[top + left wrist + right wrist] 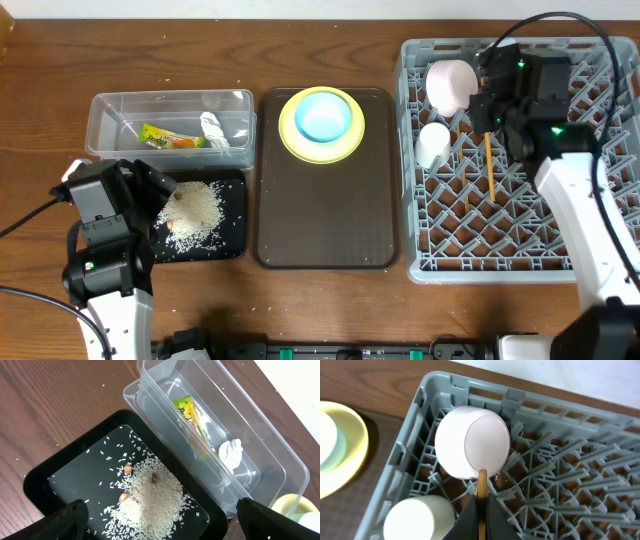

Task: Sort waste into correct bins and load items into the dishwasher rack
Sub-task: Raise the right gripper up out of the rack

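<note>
1. rice scraps (195, 215) lie in a loose heap in the black tray (232, 215), with a few brownish bits among the grains. stray grains are scattered toward the tray's edges.
2. the left gripper (150, 190) hangs over the left part of that tray, its fingers (70, 515) spread wide with nothing between them.
3. the clear tub (100, 115) sits just behind the black tray, close against it. inside it lie the snack wrapper (170, 138) and, to its right, the crumpled tissue (213, 130).
4. the brown serving tray (325, 220) lies between the two bins and the rack. at its far end stands the yellow plate (288, 135) with the light blue bowl (323, 115) resting in it.
5. the dishwasher rack (520, 250) fills the right side of the table. the white bowl (452, 85) lies on its side in the rack's far left corner, and the small white cup (434, 145) sits just in front of it.
6. the right gripper (481, 507) is over the rack beside the white bowl, its fingers pressed together on the upper end of the wooden chopsticks (490, 170). the wood slants down among the pegs. whether one stick or two is pinched cannot be told.
</note>
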`<state>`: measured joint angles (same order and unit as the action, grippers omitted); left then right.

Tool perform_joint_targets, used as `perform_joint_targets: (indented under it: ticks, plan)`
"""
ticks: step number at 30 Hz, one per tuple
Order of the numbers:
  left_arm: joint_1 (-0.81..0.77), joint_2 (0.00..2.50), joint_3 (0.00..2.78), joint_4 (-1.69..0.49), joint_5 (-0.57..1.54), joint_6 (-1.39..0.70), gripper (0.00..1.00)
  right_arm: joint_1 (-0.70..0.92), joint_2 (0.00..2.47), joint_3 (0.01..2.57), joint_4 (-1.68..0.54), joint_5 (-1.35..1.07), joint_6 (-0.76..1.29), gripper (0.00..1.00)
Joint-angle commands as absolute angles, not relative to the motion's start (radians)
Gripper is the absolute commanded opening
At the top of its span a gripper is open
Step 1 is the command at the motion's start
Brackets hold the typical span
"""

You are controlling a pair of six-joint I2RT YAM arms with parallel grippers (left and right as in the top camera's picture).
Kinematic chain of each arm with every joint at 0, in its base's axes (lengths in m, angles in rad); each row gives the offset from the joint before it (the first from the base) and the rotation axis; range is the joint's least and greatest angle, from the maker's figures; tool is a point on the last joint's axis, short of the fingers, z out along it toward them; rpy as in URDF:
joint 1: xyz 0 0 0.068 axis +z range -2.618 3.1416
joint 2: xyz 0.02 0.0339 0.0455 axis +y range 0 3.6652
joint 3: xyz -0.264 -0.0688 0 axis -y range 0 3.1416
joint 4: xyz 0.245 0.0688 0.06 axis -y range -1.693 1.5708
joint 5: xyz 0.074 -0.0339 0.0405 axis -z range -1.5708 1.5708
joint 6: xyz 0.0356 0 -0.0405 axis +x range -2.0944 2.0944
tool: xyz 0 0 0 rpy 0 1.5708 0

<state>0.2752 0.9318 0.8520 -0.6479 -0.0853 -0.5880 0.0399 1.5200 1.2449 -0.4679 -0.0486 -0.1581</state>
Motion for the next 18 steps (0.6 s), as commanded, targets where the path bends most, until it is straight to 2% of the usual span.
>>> perform_joint_targets:
  ticks: [1, 8, 18]
  plan:
    - [0.281, 0.934, 0.870, -0.650, -0.098, -0.597, 0.98, 0.000, 1.523, 1.255, -0.508, -0.027, -0.063, 0.01]
    - [0.281, 0.934, 0.870, -0.650, -0.098, -0.597, 0.98, -0.054, 1.525, 1.255, -0.615, -0.047, -0.042, 0.01]
    - [0.281, 0.934, 0.870, -0.651, -0.098, -0.597, 0.98, -0.049, 1.554, 1.255, -0.660, -0.079, -0.041, 0.01]
